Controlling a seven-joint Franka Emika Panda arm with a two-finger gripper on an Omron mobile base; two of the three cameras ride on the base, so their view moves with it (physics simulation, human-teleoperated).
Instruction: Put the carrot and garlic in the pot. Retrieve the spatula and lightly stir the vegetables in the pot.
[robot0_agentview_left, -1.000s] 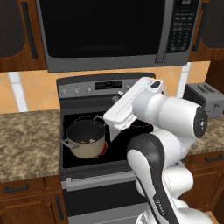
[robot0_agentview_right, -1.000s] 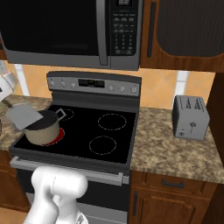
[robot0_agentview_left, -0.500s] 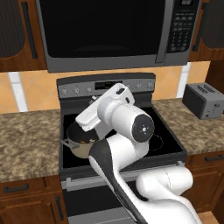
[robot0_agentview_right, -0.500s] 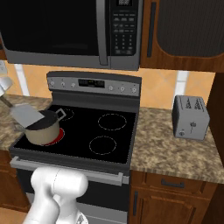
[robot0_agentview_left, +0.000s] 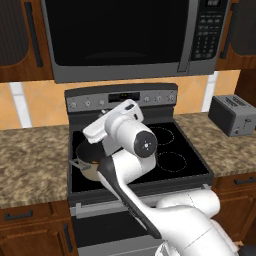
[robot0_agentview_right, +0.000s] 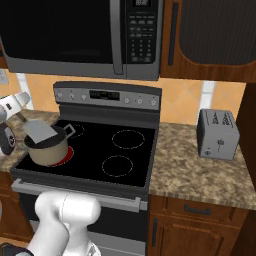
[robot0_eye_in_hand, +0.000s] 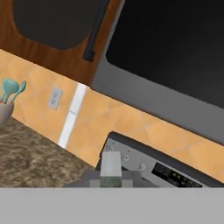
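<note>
stir step | I've got the gripper clamped on the spatula (robot0_agentview_right: 39, 131) | blade sits over the pot (robot0_agentview_right: 49, 149) on the front-left burner, handle running up-left to my hand | vegetables hidden inside

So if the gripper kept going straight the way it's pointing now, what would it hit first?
Probably the stove's control panel, or the tan backsplash just above it. The hand view looks along the gripper toward that back wall, with the microwave higher up. Depth is hard to judge.

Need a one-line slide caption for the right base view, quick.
Spatula blade resting over the tan pot on the stove's glowing front-left burner, toaster on the counter.
</note>
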